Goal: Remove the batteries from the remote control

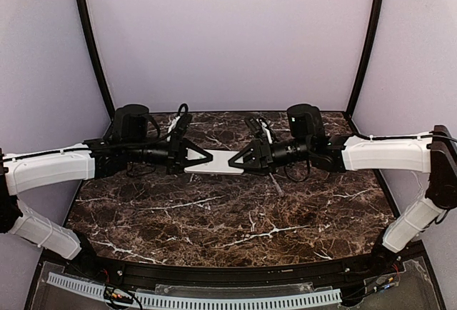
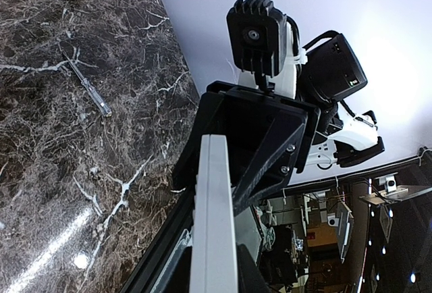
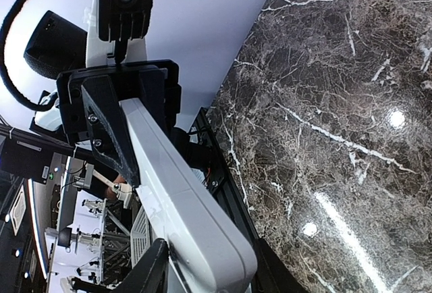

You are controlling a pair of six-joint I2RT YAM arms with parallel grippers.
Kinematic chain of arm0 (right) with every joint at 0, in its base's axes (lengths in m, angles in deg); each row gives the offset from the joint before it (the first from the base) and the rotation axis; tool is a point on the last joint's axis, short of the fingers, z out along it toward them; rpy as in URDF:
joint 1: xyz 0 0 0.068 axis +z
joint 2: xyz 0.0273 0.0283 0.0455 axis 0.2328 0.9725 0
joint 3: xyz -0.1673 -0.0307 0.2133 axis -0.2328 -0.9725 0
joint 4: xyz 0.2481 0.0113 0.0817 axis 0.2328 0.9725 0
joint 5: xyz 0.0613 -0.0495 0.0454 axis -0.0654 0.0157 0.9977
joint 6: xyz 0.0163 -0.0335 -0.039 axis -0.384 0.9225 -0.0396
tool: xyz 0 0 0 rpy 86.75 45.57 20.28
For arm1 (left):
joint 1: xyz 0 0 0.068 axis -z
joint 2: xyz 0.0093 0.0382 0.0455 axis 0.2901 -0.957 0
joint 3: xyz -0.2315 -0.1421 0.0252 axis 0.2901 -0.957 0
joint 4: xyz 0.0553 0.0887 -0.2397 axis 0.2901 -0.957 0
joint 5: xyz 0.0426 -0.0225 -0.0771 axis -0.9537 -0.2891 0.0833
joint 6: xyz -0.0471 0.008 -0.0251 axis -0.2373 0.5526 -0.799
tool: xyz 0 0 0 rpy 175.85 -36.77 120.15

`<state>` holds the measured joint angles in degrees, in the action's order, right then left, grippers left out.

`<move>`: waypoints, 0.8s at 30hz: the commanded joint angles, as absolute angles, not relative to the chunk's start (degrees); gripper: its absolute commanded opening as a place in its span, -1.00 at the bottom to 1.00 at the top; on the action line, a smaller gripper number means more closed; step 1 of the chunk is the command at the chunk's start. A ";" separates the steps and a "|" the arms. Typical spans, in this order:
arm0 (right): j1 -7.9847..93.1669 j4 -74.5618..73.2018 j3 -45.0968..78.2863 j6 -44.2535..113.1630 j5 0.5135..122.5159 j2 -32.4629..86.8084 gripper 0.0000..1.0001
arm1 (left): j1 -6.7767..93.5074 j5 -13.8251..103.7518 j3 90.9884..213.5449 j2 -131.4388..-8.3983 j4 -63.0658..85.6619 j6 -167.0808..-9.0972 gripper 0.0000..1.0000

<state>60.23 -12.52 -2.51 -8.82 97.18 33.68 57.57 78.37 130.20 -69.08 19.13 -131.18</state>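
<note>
Remote control position: I see the remote control [image 1: 216, 165] held up off the tabletop [image 1: 214, 217], slung between my two claws near the middle of the workspace.
Left claw: the left claw [image 1: 203, 158] is pinching the left end of the remote control. In the left wrist view the white bar [image 2: 212, 225] runs out from between its dark fingers [image 2: 169, 256], which sit tight against both sides.
Right claw: the right claw [image 1: 239, 161] sits around the right end of the remote control. In the right wrist view one black finger [image 3: 150, 273] shows on each side of the white bar [image 3: 182, 198]. I cannot tell whether this claw is gripping or only straddling the end.
Claw to claw: the two claws face each other tip to tip along the bar, and only a short stretch of white shows between them from above.
Long axis: it runs left to right across the top view, in line with both forearms, and looks about level.
Pointing: one end points into the left claw and the other into the right claw. I cannot tell which way the buttons face.
Edge view: the left wrist camera looks down a narrow edge, while the right wrist camera sees a broader white side.
Elsewhere: a thin tool [image 2: 84, 80] lies flat on the tabletop, well apart from the remote control.
</note>
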 commanded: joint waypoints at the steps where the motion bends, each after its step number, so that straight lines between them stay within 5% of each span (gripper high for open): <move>1: 60.79 -15.29 -2.18 -9.22 97.86 34.69 -0.21 | 57.53 80.09 129.36 -67.96 22.33 -131.17 -0.99; 12: 60.84 -17.92 -3.05 -11.70 96.89 34.68 -0.16 | 57.55 80.64 129.19 -67.46 22.72 -131.10 -0.99; 24: 61.05 -20.06 -4.66 -14.28 96.57 34.51 -0.47 | 57.56 79.86 128.65 -66.41 22.45 -130.72 -0.99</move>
